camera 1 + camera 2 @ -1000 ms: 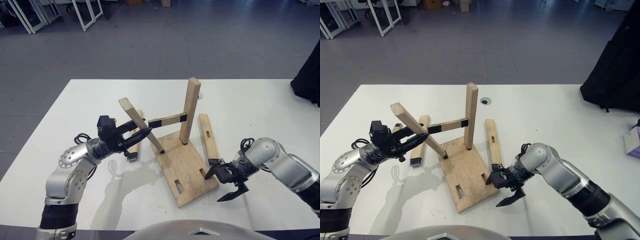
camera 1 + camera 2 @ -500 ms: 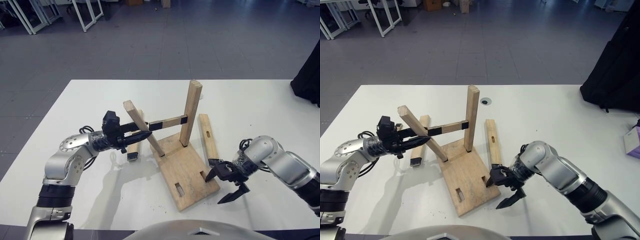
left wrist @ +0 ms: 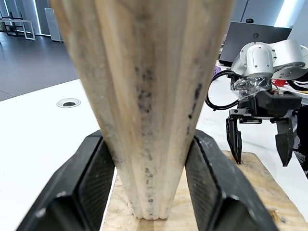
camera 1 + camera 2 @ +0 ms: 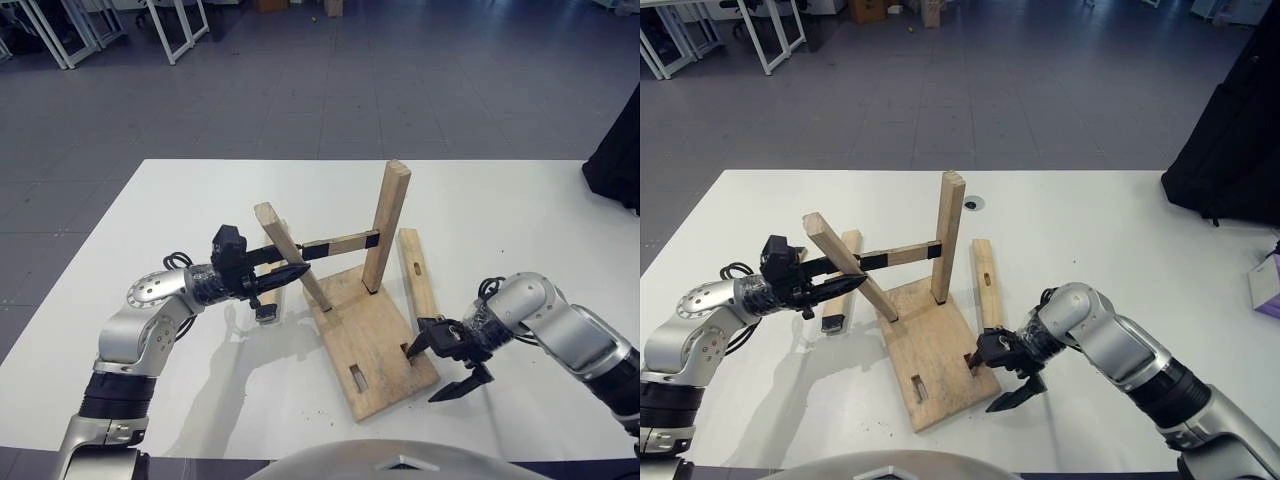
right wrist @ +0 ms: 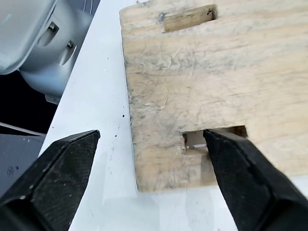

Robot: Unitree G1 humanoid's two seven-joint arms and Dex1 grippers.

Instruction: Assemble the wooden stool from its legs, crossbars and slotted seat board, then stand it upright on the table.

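The seat board (image 4: 370,335) lies flat on the table (image 4: 520,220), slots facing up. An upright leg (image 4: 386,225) stands at its far edge. A tilted leg (image 4: 290,255) leans to the left, with its foot on the board's far-left part; whether that foot is seated cannot be told. A crossbar (image 4: 335,243) is fixed in the upright leg; its left end is not yet in the tilted leg.

The left gripper (image 4: 298,271) is clamped on the tilted leg, at about the height of the crossbar joint. The right gripper (image 4: 420,374) is spread wide over the board's near-right corner, with one finger just beside a slot (image 5: 214,137) and nothing held.

The step in hand appears to be fitting the crossbar to the tilted leg:
- Move the right gripper to the crossbar by the tilted leg.
- Swing the leg upright slowly, guiding the crossbar into its joint.

Two loose legs lie on the table: one (image 4: 415,268) right of the board, one (image 4: 840,285) left of it.
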